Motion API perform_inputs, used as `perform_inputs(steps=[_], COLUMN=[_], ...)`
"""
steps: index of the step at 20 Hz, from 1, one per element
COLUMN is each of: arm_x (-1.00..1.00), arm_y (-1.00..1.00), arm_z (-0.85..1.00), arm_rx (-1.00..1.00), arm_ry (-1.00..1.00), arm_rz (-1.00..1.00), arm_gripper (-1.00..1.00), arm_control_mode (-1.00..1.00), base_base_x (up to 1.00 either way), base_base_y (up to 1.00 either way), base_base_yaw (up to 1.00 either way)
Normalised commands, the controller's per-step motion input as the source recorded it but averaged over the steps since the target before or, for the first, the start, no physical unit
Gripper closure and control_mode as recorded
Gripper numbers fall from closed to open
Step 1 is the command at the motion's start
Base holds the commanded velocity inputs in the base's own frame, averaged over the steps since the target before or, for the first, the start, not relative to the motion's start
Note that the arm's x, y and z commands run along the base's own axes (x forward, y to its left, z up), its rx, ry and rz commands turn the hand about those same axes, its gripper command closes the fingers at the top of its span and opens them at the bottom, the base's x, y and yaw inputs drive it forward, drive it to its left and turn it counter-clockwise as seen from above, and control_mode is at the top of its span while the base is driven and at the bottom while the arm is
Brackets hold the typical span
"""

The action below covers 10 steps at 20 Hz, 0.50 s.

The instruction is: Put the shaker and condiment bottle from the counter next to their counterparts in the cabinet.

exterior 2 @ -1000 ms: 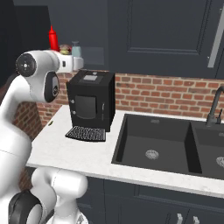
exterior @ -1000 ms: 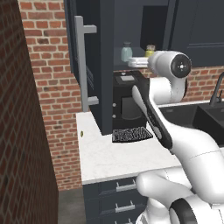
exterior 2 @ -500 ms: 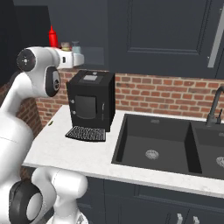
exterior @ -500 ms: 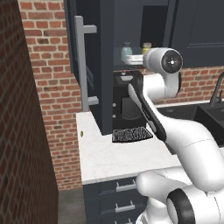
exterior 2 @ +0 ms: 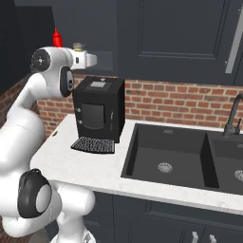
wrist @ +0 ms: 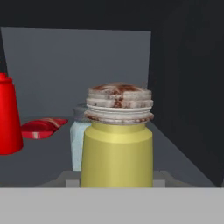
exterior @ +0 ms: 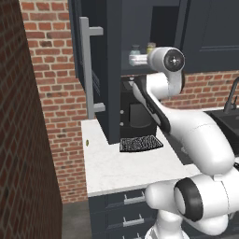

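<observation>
Since the earlier frame our arm has reached further into the dark navy cabinet [exterior: 112,70]. Our gripper [exterior 2: 92,59] is clamped on the squat yellow-olive shaker [wrist: 117,148], held over the shelf. Just behind it stands the pale blue-grey jar [wrist: 80,135]; the red squeeze bottle [wrist: 9,116] stands well apart.

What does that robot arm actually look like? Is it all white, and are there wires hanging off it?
Mostly white, yes. The arm is made of smooth, rounded glossy white shells, joined by dark grey to black bands. Round dark discs cap the joints, one with a small silvery centre. No loose cables or printed markings can be seen.
</observation>
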Motion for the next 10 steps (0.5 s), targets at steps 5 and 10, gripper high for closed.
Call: perform_inputs(steps=[5, 10], arm_x=[0.08, 0.21], arm_y=[0.0, 0.0], arm_z=[0.0, -0.13], arm_rx=[0.0, 0.0], arm_ry=[0.0, 0.0], arm_rz=[0.0, 0.0], arm_gripper=[1.0, 1.0], arm_control_mode=[-1.0, -1.0], base_base_x=[0.0, 0.0], base_base_y=[0.0, 0.0], base_base_yaw=[0.0, 0.0])
